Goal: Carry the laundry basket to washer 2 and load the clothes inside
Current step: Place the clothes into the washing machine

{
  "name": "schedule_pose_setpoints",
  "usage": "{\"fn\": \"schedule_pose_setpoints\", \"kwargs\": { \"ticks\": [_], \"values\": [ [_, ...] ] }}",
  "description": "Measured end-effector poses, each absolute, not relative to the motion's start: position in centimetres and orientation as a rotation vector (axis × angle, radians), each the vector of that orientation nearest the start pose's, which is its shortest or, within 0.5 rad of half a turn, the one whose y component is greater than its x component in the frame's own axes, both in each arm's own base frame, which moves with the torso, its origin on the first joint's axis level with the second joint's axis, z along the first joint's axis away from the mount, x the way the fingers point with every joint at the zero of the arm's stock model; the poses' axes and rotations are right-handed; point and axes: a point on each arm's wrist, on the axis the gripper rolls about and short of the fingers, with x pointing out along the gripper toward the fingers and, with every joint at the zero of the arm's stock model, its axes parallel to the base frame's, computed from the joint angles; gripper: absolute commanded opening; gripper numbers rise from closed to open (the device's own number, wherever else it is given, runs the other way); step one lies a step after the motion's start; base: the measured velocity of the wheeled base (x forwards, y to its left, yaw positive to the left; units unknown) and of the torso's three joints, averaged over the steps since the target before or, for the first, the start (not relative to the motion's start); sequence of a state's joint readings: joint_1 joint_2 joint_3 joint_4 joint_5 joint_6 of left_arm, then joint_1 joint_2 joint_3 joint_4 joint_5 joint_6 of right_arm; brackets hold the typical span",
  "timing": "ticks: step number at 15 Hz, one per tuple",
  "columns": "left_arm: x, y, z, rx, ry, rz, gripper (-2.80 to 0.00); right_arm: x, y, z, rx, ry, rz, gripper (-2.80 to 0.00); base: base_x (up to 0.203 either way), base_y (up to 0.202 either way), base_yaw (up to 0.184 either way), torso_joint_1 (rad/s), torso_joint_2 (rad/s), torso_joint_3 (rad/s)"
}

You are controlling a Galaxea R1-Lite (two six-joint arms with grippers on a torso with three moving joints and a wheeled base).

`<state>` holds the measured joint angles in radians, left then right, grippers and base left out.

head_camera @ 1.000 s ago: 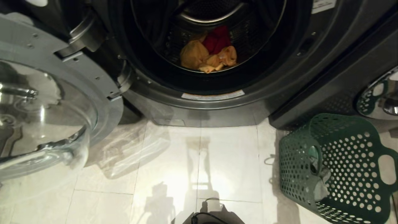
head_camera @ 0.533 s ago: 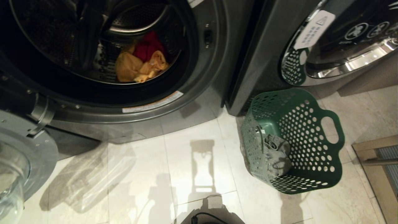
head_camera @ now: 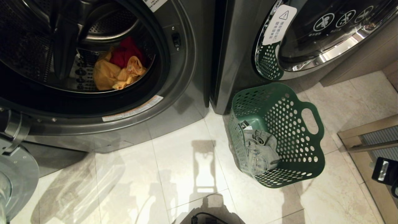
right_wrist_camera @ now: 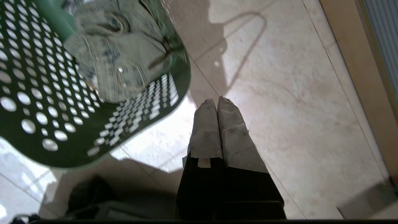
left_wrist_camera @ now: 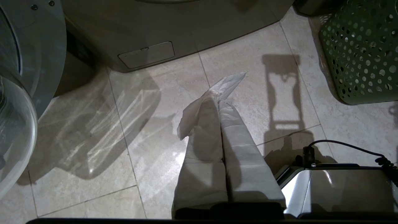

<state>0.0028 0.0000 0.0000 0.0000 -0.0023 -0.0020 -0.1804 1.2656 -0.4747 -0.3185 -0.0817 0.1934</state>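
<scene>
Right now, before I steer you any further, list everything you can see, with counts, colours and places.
laundry basket: one, dark green, on the floor tiles before the right washer.
denim garment: one, grey-blue, inside the basket.
open washer: one, dark grey, on the left, door swung out.
clothes in drum: yellow and red, in a heap.
shut washer: one, dark grey, on the right, chrome-rimmed door.
floor tiles: cream.
left gripper: fingers shut, wrapped in pale cloth, over bare floor.
right gripper: fingers shut, beside the basket.
</scene>
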Motion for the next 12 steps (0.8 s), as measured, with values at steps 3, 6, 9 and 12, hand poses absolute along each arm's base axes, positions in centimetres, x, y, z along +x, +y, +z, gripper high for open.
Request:
{"fn": "schedule_pose_setpoints", "kwargs": {
  "ticks": [3, 6, 9, 12],
  "values": [
    [-2.3, 0.0, 7.6, -0.001, -0.001, 0.000, -2.80, 20.8, -3.8, 15.6, 0.255, 0.413, -0.285, -2.80, 0.000, 0.000, 0.000, 0.000, 0.00, 0.000],
    [-2.3, 0.0, 7.6, -0.001, -0.001, -0.001, -2.80, 24.7, -3.6, 13.3, 0.282, 0.388, -0.254, 0.00, 0.000, 0.000, 0.000, 0.000, 0.00, 0.000],
    [-2.3, 0.0, 7.6, -0.001, -0.001, 0.000, -2.80, 28.5, -1.6, 11.4, 0.277, 0.332, -0.169, 0.00, 0.000, 0.000, 0.000, 0.000, 0.00, 0.000],
    [-2.3, 0.0, 7.6, -0.001, -0.001, -0.001, -2.80, 30.5, 0.5, 10.9, 0.257, 0.315, -0.097, 0.00, 0.000, 0.000, 0.000, 0.000, 0.00, 0.000]
  ]
}}
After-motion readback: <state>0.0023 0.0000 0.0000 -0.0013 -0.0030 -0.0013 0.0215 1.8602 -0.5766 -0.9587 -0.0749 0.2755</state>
